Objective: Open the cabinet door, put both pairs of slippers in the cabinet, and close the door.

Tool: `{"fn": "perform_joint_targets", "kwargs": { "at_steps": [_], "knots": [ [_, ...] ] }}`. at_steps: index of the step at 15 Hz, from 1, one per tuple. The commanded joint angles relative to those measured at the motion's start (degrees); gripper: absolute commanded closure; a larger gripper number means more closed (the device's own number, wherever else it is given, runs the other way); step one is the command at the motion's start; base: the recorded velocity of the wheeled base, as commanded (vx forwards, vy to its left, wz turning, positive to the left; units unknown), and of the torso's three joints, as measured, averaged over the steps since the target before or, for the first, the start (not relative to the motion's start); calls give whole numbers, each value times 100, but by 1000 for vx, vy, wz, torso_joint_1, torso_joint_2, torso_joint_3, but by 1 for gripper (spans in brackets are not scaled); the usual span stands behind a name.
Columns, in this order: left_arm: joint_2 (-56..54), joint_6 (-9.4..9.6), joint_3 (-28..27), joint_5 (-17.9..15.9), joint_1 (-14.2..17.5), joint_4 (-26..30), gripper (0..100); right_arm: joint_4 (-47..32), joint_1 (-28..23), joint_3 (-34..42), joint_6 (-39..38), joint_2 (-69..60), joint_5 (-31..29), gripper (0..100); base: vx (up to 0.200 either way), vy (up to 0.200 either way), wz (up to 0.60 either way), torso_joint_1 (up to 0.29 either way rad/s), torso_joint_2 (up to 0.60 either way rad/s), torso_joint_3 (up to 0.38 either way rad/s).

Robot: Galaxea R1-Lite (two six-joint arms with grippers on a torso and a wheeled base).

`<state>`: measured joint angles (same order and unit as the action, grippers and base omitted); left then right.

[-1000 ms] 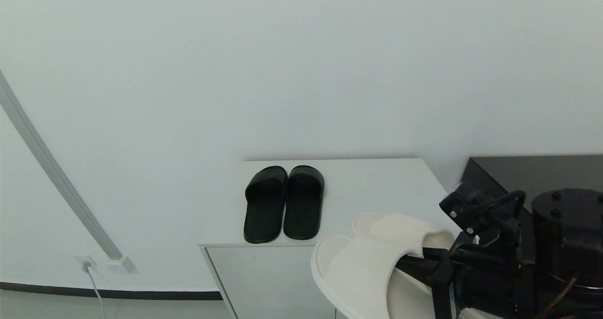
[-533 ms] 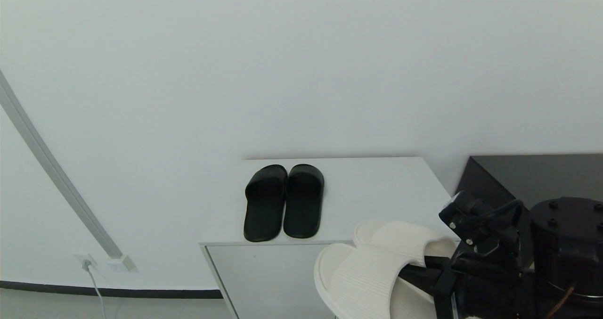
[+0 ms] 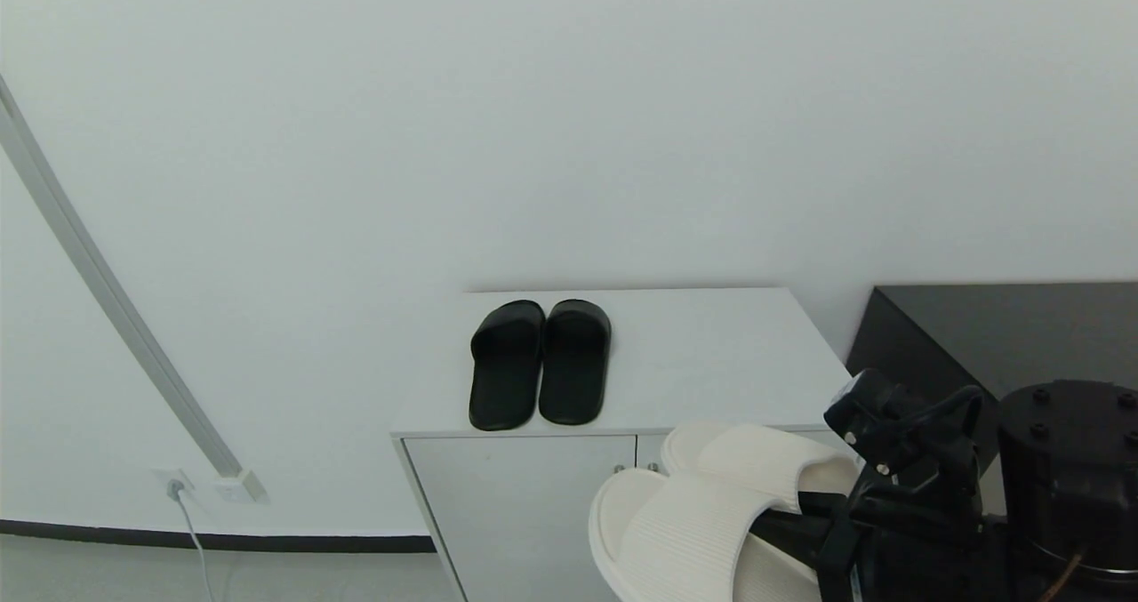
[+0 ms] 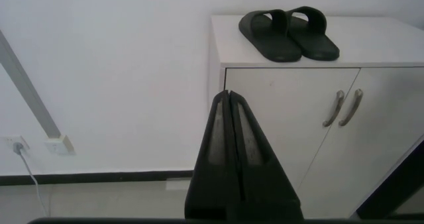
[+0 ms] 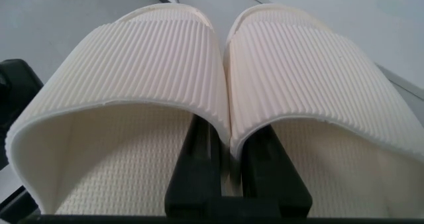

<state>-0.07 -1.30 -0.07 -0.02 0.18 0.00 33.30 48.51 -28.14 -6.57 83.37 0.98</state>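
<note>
White wall [image 3: 569, 140] is seen behind a low white cabinet [image 3: 711, 353], whose flat top is set against it. Both doors [image 4: 278, 124] of the cabinet are shut, and two slim metal handles [image 4: 334, 108] are mounted side by side at the middle seam.

On the cabinet's top, towards its left front edge, black slippers [image 3: 540, 364] are laid as a pair. They are smooth matt slides with broad straps, placed soles down with their sides touching. The heels reach the front edge and the toes are turned to the wall.

White slippers [image 3: 702, 513] are held up in front of the cabinet's right half, off its top. They are cream, with ribbed straps and finely textured insoles, and are kept side by side with their toes pointed away from the arm. The right claw [image 5: 228, 164] is clenched on them: one finger is slid under each strap, and the two inner walls are pinched together between the fingers.

The left claw [image 4: 229, 101] is clenched on nothing, its dark fingers pressed flat together. It is held in front of the cabinet's left door, well apart from it and below the level of the top.

To the cabinet's right a dark block [image 3: 1005, 326] is set against the wall. To the cabinet's left, low on the wall, a socket [image 3: 169, 482] with a cable plugged in is seen beside the foot of a grey duct [image 3: 107, 291] that is run slantwise up the wall.
</note>
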Motion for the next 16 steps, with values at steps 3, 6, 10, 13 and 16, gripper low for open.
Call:
{"fn": "perform_joint_targets", "kwargs": {
  "at_steps": [3,6,10,13,16],
  "knots": [
    [7,7,-1,2,-1,0,100,9,1,36,7,21,-1,100,0,0,0,0,0,0],
    [7,7,-1,2,-1,0,100,18,1,54,59,21,8,100,0,0,0,0,0,0],
    [7,7,-1,-6,-1,0,100,18,10,45,59,56,8,100,0,0,0,0,0,0],
    [7,7,-1,-6,-1,0,0,18,19,54,59,83,8,100,0,0,0,-32,77,38],
    [7,7,-1,-6,-1,0,0,18,27,80,68,65,8,100,0,0,0,-150,349,190]
  ]
}}
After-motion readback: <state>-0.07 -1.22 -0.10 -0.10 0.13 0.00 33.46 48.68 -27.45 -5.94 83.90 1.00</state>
